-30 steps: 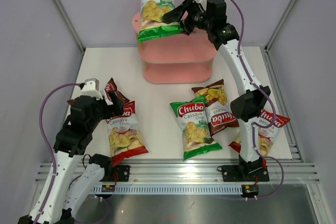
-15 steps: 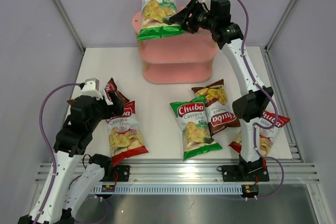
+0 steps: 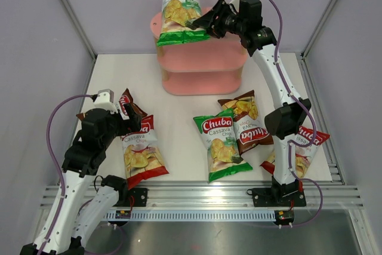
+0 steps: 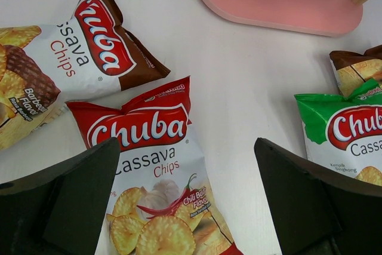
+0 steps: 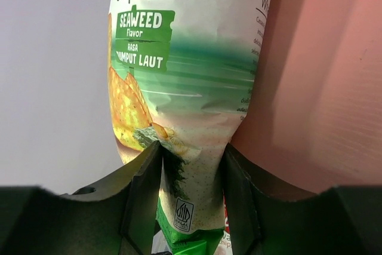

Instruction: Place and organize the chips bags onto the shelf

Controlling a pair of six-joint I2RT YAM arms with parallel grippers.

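Since the earlier frame, R gripper (image 5: 192, 168) has been narrowed onto lower edge of green bag (image 5: 185, 82), which is stood upright on shelf (image 3: 203, 67) top, to gripper's left. L gripper (image 4: 186, 174): wide open, empty, well apart.

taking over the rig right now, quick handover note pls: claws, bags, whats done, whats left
Right claw: shut on the lower end of the green seaweed bag, at the top board of the shelf; not released.
Left claw: open, empty, over the left red bag.
On the table: left brown bag beside that red one; middle green bag overlapping the middle brown bag; right red bag by the right arm's base.
Done: no bag let go on the shelf yet.
Left: release the seaweed bag, then shelve the other five.
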